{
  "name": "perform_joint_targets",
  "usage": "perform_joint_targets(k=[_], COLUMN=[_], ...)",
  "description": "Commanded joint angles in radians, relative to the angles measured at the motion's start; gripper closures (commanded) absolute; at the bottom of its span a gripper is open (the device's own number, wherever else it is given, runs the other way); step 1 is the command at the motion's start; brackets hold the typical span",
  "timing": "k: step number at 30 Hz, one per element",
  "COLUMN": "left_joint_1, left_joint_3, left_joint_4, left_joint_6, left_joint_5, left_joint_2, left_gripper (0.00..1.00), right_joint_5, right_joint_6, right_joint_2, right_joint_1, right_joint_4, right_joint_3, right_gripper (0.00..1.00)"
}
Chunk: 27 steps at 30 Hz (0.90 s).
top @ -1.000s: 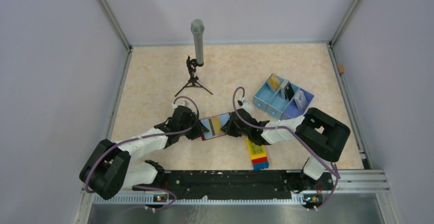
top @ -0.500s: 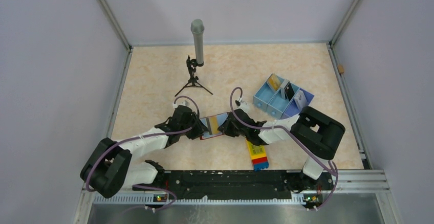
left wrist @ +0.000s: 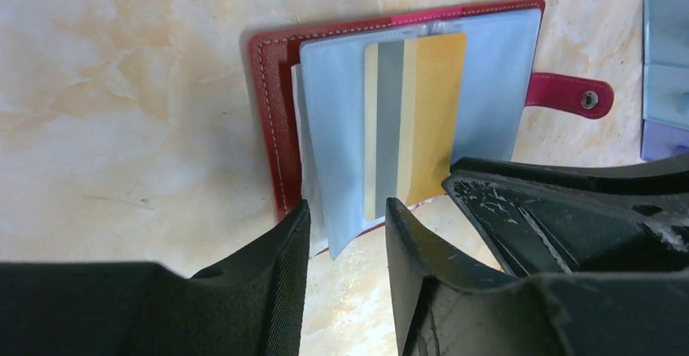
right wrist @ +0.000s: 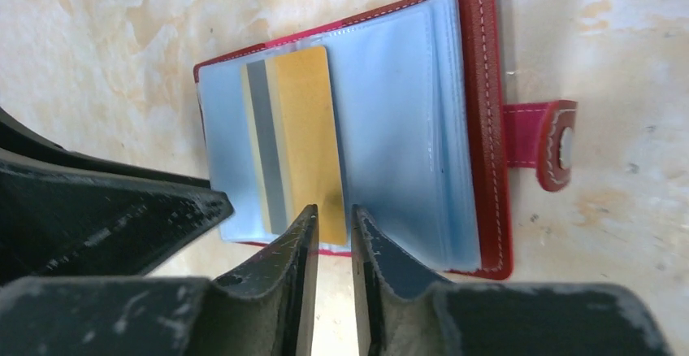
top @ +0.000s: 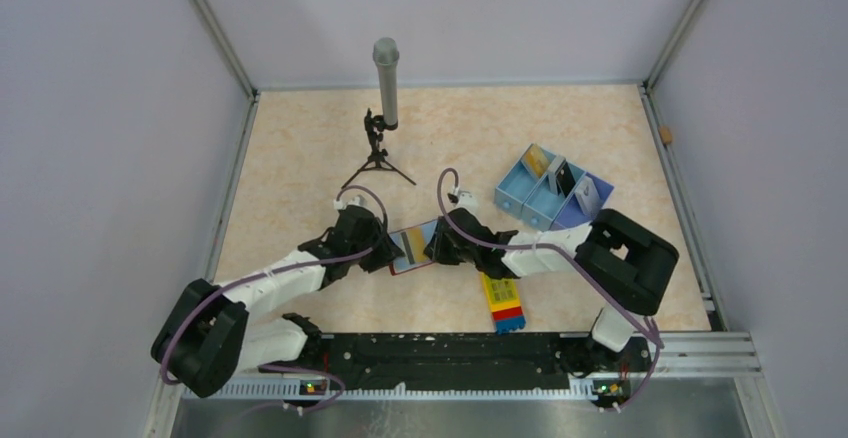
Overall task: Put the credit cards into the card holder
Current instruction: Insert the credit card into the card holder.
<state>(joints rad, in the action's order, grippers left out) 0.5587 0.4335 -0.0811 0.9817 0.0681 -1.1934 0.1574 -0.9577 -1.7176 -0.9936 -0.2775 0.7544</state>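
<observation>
The dark-red card holder [top: 414, 247] lies open between my two grippers, blue-grey pockets up, and shows in the left wrist view [left wrist: 272, 120] and the right wrist view [right wrist: 483, 153]. A yellow-gold card [left wrist: 418, 120] with a grey stripe lies in a pocket; it also shows in the right wrist view [right wrist: 305, 141]. My left gripper [left wrist: 345, 218] is open at the wallet's left side, a loose pocket leaf's corner between its fingers. My right gripper [right wrist: 333, 218] is open by a narrow gap, its tips at the card's edge. More cards, yellow [top: 536, 161], dark [top: 563, 178] and pale [top: 586, 194], stand in the tray.
A light-blue three-compartment tray [top: 520, 193] stands at the right, its edge in the left wrist view [left wrist: 670, 55]. A yellow, red and blue block [top: 503, 300] lies under the right arm. A microphone on a small tripod [top: 385, 78] stands at the back.
My right gripper has moved slightly left over the wallet, and the wallet has slid a little left toward my left gripper. The left arm has barely moved.
</observation>
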Motion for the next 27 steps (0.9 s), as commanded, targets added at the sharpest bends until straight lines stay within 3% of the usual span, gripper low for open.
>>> perform_joint_targets(k=[1,8,13,22,27], left_joint_1=[0.001,-0.002,-0.008,-0.016,-0.02], left_joint_3=[0.065,0.089,0.093,0.071,0.07], left_joint_4=[-0.103,-0.144,-0.122,-0.058,-0.039], left_joint_6=[-0.07,-0.09,-0.082,-0.063,-0.069], left_joint_5=[-0.095,-0.136,-0.134,-0.121,-0.125], left_joint_2=[0.067,0.067,0.019,-0.03,-0.051], left_gripper=[0.58,0.5,0.49,0.52,0.57], right_joint_5=[0.075,0.052,-0.08,-0.12,-0.153], right_joint_6=[0.14,0.261,0.298,0.327,0.33], right_joint_2=[0.092,0.099,-0.005,-0.106,-0.122], right_joint_1=[-0.016,0.009,0.052,0.055,0.054], right_joint_4=[0.191,0.248,0.254,0.274,0.264], right_joint_3=[0.074,0.152,0.219,0.295,0.305], right_gripper=[0.75,0.55,0.55,0.53,0.57])
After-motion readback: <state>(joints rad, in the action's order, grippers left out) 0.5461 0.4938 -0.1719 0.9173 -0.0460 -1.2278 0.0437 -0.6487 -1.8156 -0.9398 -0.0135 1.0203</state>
